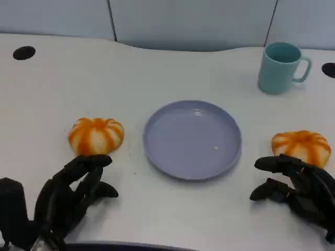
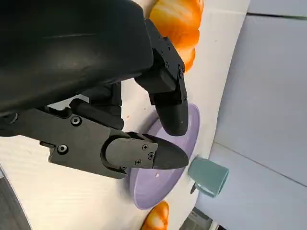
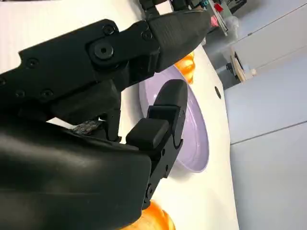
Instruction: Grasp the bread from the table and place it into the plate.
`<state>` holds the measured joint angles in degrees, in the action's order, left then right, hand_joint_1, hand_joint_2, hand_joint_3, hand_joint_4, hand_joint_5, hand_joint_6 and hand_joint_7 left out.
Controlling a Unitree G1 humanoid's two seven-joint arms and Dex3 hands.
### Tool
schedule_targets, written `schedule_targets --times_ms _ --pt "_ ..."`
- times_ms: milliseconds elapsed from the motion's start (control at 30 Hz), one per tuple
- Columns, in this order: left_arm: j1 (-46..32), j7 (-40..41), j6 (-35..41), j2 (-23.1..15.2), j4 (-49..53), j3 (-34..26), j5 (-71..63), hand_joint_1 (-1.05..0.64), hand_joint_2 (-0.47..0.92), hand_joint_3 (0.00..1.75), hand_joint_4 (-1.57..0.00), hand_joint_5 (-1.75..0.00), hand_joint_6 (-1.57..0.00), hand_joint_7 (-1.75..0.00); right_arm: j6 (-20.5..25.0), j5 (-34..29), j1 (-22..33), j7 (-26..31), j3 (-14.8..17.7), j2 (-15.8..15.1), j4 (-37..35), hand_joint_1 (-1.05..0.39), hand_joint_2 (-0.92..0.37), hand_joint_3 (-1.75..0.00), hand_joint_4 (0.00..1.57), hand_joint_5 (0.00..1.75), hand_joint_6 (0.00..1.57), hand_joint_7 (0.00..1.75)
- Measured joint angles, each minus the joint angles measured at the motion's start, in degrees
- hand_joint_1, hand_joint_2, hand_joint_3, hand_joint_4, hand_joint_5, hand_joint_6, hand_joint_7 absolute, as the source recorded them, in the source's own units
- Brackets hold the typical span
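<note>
From the head view I have the lavender plate (image 1: 192, 138) at the centre of the white table (image 1: 157, 68), with one orange-striped bread roll (image 1: 96, 135) to its left and a second roll (image 1: 302, 146) at the right edge; neither roll is in the plate. A teal mug (image 1: 282, 68) stands at upper right. My left hand (image 1: 70, 196) sits at lower left, fingers slightly apart and holding nothing, its fingertips just below the left roll, though I cannot tell whether they touch it. My right hand (image 1: 298, 185) at lower right is likewise released, fingers apart, just below the right roll. In the left wrist view the left hand's fingers (image 2: 168, 103) hang empty, with a roll (image 2: 178, 24) at the top, and the plate (image 2: 158, 184) and mug (image 2: 208, 176) lower down. In the right wrist view the right hand's fingers (image 3: 165, 115) are spread with nothing in them, the plate (image 3: 196, 139) past them, one roll (image 3: 184, 64) beyond it in the upper middle and another roll (image 3: 153, 219) at the bottom edge.
</note>
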<state>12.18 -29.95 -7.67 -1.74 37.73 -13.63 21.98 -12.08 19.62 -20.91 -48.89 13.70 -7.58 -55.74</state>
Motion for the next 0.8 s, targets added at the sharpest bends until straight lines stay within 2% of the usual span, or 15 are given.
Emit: schedule_targets --times_ms 300,400,500,633,767,800 --pt "-0.1 0.0 0.1 0.0 -0.1 0.0 0.0 -0.61 0.92 0.24 -0.48 -1.61 -0.57 -1.03 0.3 0.0 0.3 0.0 -0.1 0.0 0.6 -0.42 -0.92 -0.09 0.65 1.12 0.76 0.65" --pt "-0.6 0.3 0.0 0.0 -0.9 0.1 -0.2 -0.60 0.92 0.28 -0.45 -1.61 -0.53 -1.03 0.4 0.0 0.4 0.0 -0.2 0.0 0.7 -0.40 -0.92 -0.09 0.65 1.12 0.76 0.65" --pt "-1.4 0.5 -1.5 0.0 -1.4 0.4 -1.2 -0.59 0.92 0.24 -0.37 -1.62 -0.46 -1.01 0.3 0.0 0.5 0.1 -0.2 0.1 0.9 -0.40 -0.92 -0.08 0.65 1.12 0.76 0.65" --pt "-1.8 -1.0 -5.1 -0.4 -1.9 1.3 -2.3 -0.52 0.92 0.26 -0.34 -1.45 -0.43 -0.88 0.3 0.0 0.5 0.1 -0.2 0.2 1.0 -0.40 -0.92 -0.10 0.65 1.10 0.76 0.64" --pt "-2.1 -1.1 -9.3 -1.6 -3.6 2.9 -5.5 -0.50 0.92 0.18 -0.32 -1.29 -0.45 -0.57 0.4 0.0 0.7 0.4 -0.3 0.3 1.3 -0.40 -0.92 -0.12 0.64 1.10 0.76 0.63" --pt "-2.1 -0.8 -10.3 -2.1 -4.1 3.3 -6.6 -0.50 0.92 0.17 -0.31 -1.28 -0.45 -0.54 0.4 0.0 0.7 0.4 -0.3 0.3 1.3 -0.39 -0.92 -0.12 0.64 1.10 0.76 0.63"
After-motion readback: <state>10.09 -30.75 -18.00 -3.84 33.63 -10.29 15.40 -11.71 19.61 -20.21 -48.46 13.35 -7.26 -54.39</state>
